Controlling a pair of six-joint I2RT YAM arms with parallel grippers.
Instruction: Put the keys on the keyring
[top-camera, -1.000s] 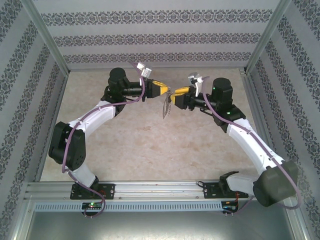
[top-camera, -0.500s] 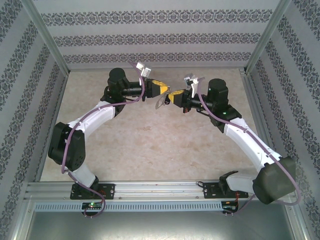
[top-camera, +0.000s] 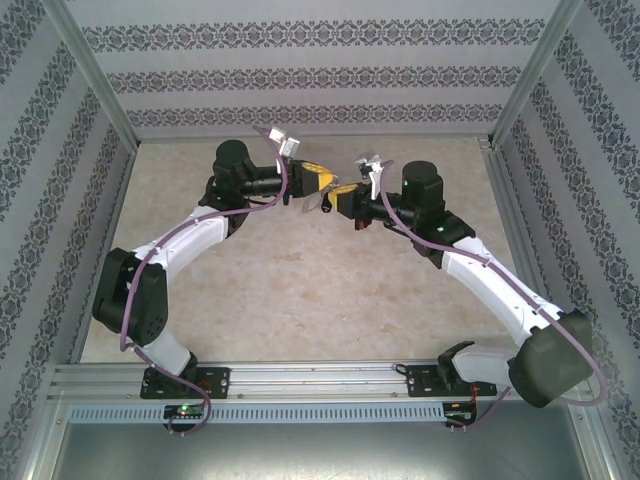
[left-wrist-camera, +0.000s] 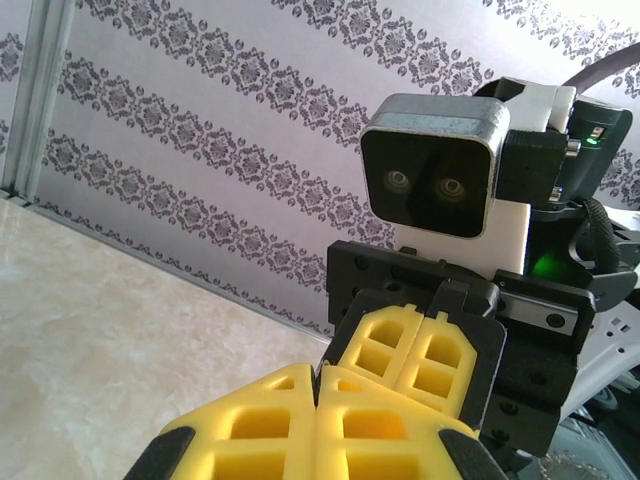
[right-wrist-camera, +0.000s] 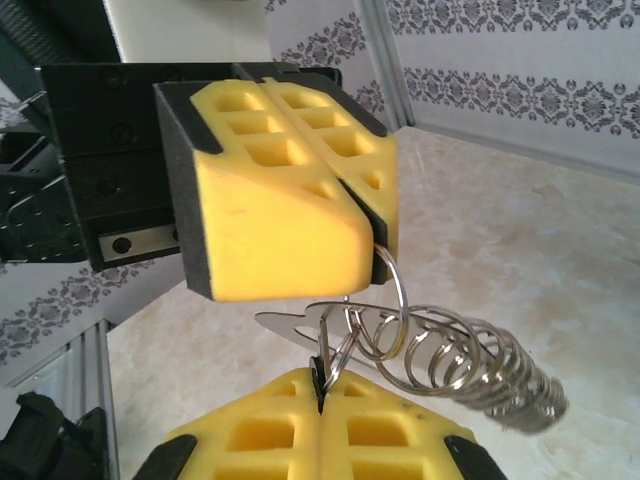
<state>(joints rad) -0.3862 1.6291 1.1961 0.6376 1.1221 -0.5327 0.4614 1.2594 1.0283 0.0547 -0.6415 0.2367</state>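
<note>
Above the middle of the table my two grippers meet tip to tip. The left gripper is shut on one wire ring of the keyring. The keyring's flat grey plate and its row of rings hang under the left fingers. My right gripper is shut on the key. A thin black edge of the key's head shows at the seam, and its silver blade rises against the rings. In the left wrist view my left gripper is shut, with the right fingers just beyond it.
The beige marble-look table lies below. Patterned walls and aluminium posts close it in at the back and both sides. The right wrist camera faces the left wrist closely.
The right gripper has shut and moved left up to the left gripper. The keyring, which hung between the arms, still hangs from the left gripper.
</note>
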